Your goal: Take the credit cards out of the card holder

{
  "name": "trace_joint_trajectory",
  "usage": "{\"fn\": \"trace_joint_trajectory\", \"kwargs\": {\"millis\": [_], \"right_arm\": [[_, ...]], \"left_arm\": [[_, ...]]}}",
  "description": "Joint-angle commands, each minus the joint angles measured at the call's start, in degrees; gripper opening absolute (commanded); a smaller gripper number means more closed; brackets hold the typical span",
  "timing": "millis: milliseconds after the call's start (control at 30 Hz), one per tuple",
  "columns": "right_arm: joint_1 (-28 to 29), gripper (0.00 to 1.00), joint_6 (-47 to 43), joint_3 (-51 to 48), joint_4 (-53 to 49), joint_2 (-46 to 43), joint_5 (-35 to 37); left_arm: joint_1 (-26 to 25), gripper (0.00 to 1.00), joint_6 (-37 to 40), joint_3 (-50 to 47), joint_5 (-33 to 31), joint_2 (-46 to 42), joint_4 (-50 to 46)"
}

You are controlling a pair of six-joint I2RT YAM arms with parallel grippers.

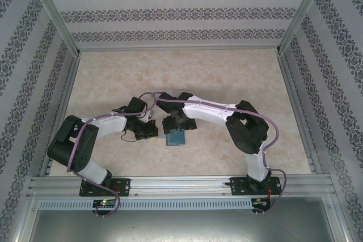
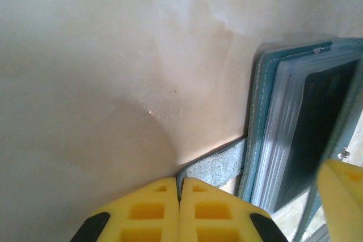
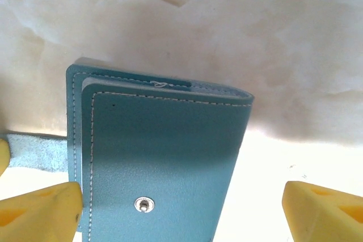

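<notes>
You find the holder point(image 1: 174, 138) lying flat on the table point(image 1: 227, 77), near the middle, a little toward the arms' bases. Both arms bend inward and meet over it.

Your left gripper point(image 2: 179, 188) has its two yellow fingers pressed together, and the end of the holder's tab point(image 2: 218, 165) goes into the seam between them. So it is clamped on the holder by this tab. In the left wrist view the holder lies just to the right of the fingers. There you look at its edge: teal cover, a stack of clear sleeves, and a dark card point(image 2: 320, 123) inside them. Whether more cards are in the sleeves, I cannot tell.

Your right gripper point(image 3: 181, 211) is wide apart and stands over the holder, one finger on each side. The finger at the left of the right wrist view is at the holder's edge, touching or almost touching. The other finger is well apart from it, over bare table. In this view you see the teal cover with white stitching and a metal snap point(image 3: 144, 204). The tab sticks out on the left side, toward the left gripper.
</notes>
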Motion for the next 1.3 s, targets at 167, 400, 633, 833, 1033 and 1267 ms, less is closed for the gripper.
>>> {"fn": "trace_joint_trajectory", "kwargs": {"millis": [167,400,633,833,1033,1267], "right_arm": [[-0.81,0.89,0.01,-1.59,-4.12,-5.67,3.90],[-3.15,0.78,-0.23,-6.01,-3.14,-10.31,2.95],[-5.27,0.73,-0.69,-10.03,-1.98,-12.56,2.15],[-6.87,0.72,-1.09,-13.49,-0.66,-13.90,2.06],[-8.47,0.71,-1.50,-17.04,0.91,-14.40,2.53],[-9.78,0.72,-1.48,-20.69,2.42,-14.14,4.60]], "left_arm": [[-0.33,0.00,1.97,-0.10,-1.38,3.21,-0.68],[-0.35,0.00,2.10,0.65,-1.79,3.30,-1.70],[-0.30,0.00,2.41,1.49,-2.24,3.39,-2.92],[-0.28,0.00,2.31,1.89,-2.61,3.36,-3.54],[-0.28,0.00,2.15,2.32,-3.22,3.21,-4.49],[-0.29,0.01,1.87,2.95,-3.29,3.01,-5.35]]}}
